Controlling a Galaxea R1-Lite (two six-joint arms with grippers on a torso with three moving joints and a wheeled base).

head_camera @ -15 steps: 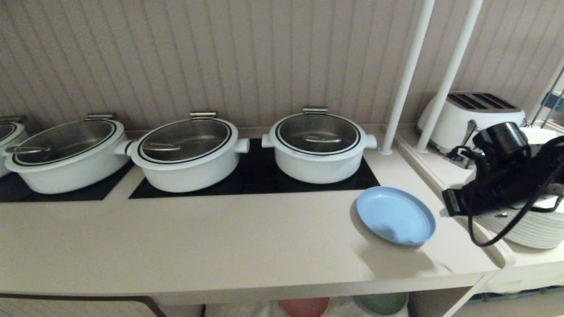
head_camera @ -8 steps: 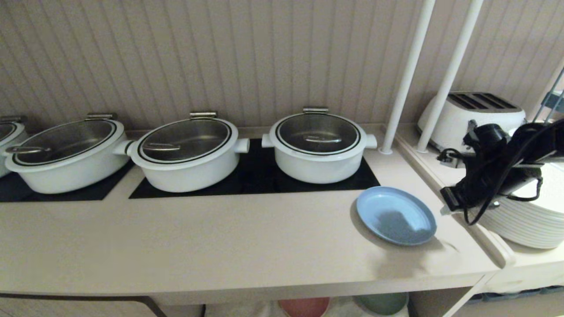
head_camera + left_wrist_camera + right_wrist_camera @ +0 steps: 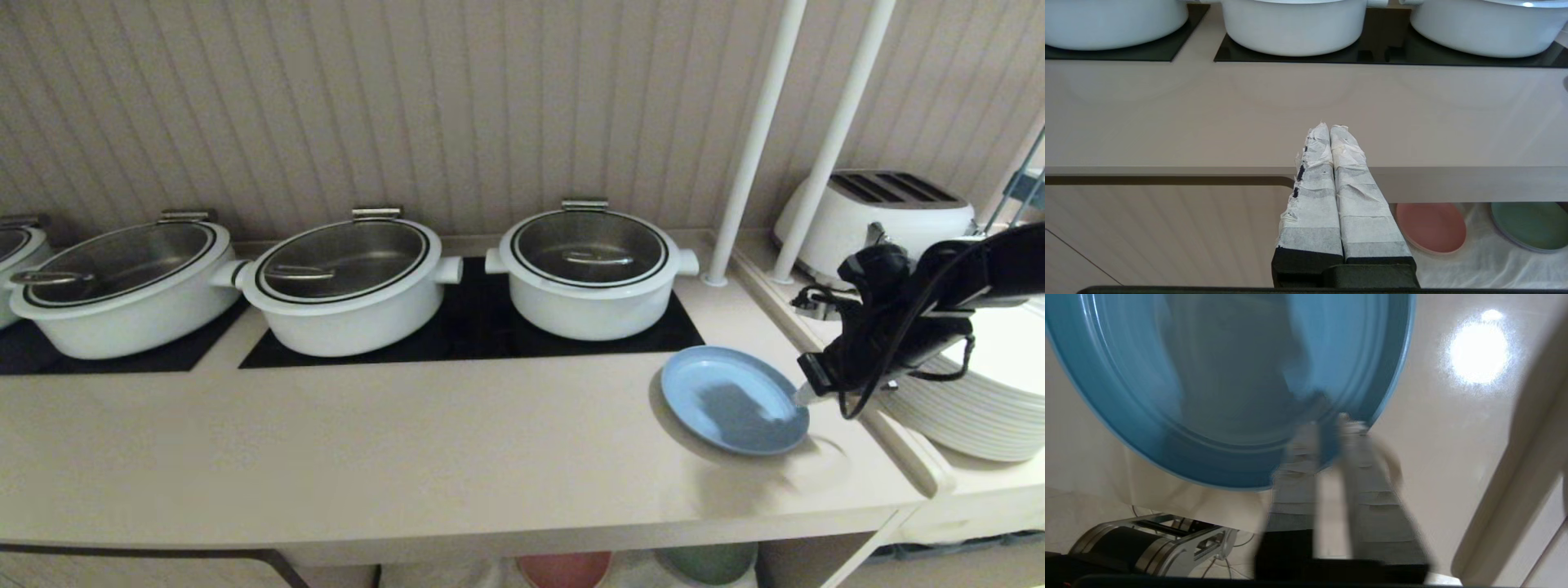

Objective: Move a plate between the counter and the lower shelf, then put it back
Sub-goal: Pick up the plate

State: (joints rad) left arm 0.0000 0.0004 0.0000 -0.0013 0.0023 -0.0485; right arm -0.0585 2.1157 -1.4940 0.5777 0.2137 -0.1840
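The light blue plate lies flat on the beige counter near its right end, in front of the hob. My right gripper has come down at the plate's right edge. In the right wrist view its taped fingers stand slightly apart, open, with the tips above the plate, just inside its rim. My left gripper hangs shut and empty before the counter's front edge. The lower shelf, draped in white cloth, shows under the counter.
A pink plate and a green plate lie on the shelf cloth. Four white lidded pots stand on the hob. A stack of white plates, a toaster and two white poles are at the right.
My right arm has swung down and to the left from above the white plate stack to the blue plate's right rim, and its fingers have parted a little. The plate has stayed put.
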